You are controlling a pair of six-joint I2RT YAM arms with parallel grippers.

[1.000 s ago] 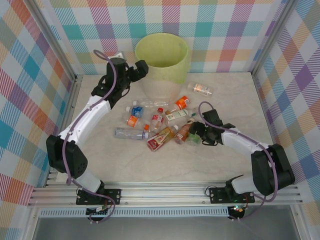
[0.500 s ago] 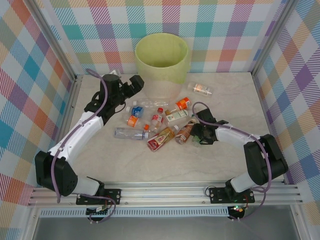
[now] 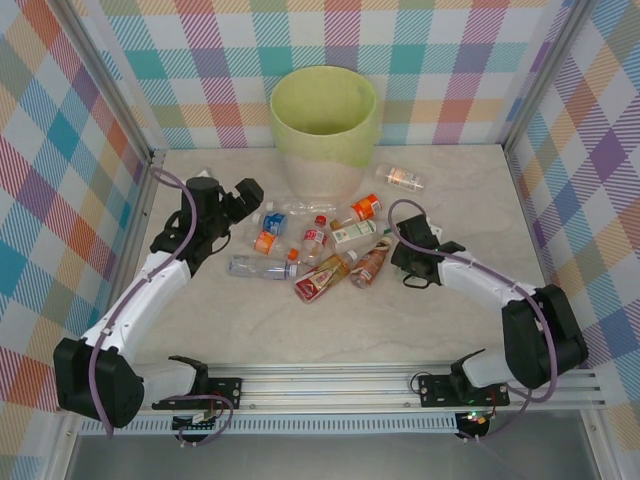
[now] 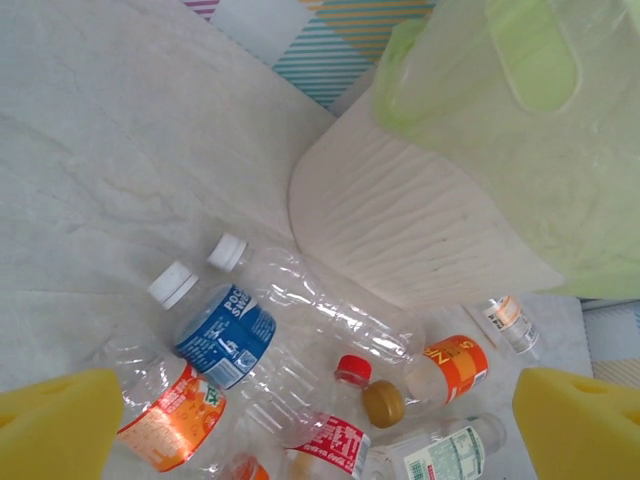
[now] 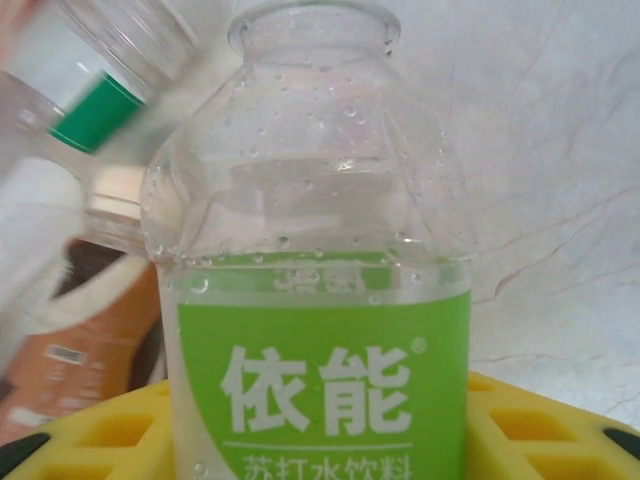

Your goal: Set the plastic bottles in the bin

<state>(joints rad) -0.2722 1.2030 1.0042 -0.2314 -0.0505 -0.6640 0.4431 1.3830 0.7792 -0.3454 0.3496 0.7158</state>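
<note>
Several plastic bottles [image 3: 318, 250] lie in a heap on the table in front of the bin [image 3: 320, 165], a pale tub lined with a yellow-green bag. One more bottle [image 3: 403, 178] lies apart to the bin's right. My left gripper [image 3: 245, 195] hangs open above the heap's left end. Its wrist view shows a blue-labelled bottle [image 4: 225, 335], an orange-labelled one [image 4: 170, 425] and a red-capped one [image 4: 350, 370] between its yellow fingers [image 4: 60, 425]. My right gripper [image 3: 405, 258] is at the heap's right end, shut on a green-labelled bottle [image 5: 320, 300] between its yellow pads [image 5: 540, 420].
Checked walls stand on three sides, with metal posts at the back corners. The bin's wall [image 4: 420, 230] rises just beyond the heap. Bare table stretches in front of the bottles and to their right. The arms' rail runs along the near edge.
My left arm drew back from the bin's left side toward the heap's left end, still open. My right gripper's jaws closed in on the green-labelled bottle.
</note>
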